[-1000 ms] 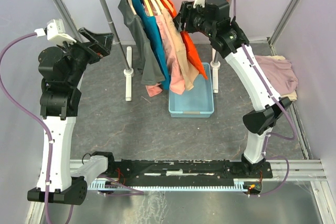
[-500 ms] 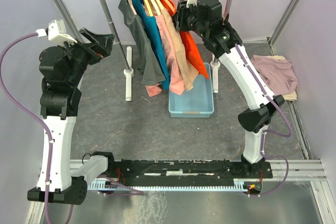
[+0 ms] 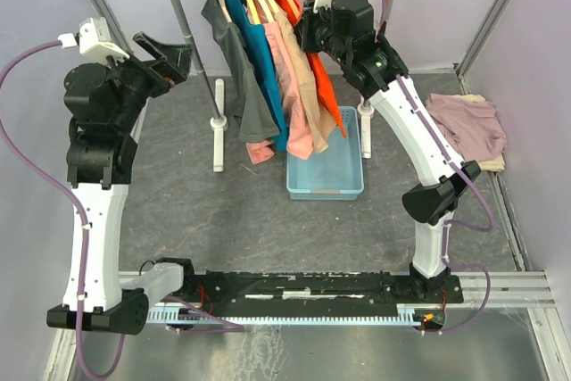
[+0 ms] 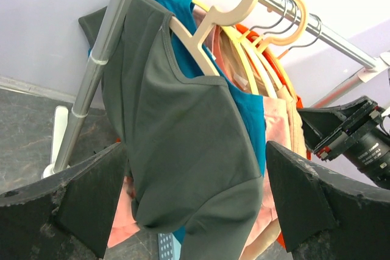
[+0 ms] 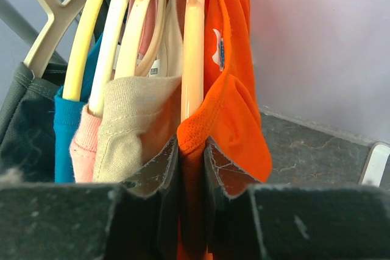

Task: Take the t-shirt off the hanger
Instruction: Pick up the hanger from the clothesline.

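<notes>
Upper left, the left gripper [image 3: 169, 53] hangs wide open near the rack [image 3: 192, 33]. Top centre, the right gripper [image 5: 191, 150] pinches the orange t-shirt [image 3: 327, 86] by its shoulder edge. It should probably peel that down off the hanger [image 5: 193, 59], not yank.

The orange t-shirt [image 5: 236, 111] is still on its pale yellow hanger [image 5: 193, 47], draping straight down, with the fabric bunched around the hanger arm's lower end.

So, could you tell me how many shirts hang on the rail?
5, left to right: grey shirt, blue shirt, pink shirt, beige shirt, orange shirt. Others may be hidden between them.
</notes>
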Robot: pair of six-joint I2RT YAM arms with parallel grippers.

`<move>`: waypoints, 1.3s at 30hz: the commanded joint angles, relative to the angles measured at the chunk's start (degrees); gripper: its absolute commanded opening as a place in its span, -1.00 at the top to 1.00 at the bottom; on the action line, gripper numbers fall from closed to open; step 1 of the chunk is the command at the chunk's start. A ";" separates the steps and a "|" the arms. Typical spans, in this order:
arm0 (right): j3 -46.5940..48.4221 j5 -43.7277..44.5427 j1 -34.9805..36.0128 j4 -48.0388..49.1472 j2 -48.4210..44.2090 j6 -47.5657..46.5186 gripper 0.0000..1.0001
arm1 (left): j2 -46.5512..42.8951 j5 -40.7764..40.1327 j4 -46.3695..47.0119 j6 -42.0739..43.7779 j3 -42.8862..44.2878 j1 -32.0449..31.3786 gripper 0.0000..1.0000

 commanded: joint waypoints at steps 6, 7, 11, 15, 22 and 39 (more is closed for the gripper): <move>1.04 3.14 0.12 3.78 -1.76 -1.14 0.98 | 5.00 2.41 2.09 -2.04 6.79 -0.25 -0.99; 0.43 3.41 0.11 4.68 -2.27 -1.33 0.98 | 5.25 2.87 2.36 -2.06 6.89 -0.21 -0.99; -0.30 4.76 0.11 7.27 -3.85 -1.78 0.98 | 6.12 4.11 2.32 -0.57 7.95 -0.20 -0.99; 0.48 6.08 0.04 8.44 -4.74 -2.37 0.98 | 6.69 5.57 2.32 0.14 8.52 -0.20 -0.98; 0.61 9.25 0.00 9.36 -7.07 -5.34 0.98 | 8.32 8.25 2.57 0.82 10.60 -0.27 -0.99; -5.89 9.04 -0.05 9.76 -15.43 -8.90 0.98 | 14.27 14.91 3.02 1.58 19.12 -2.27 -0.99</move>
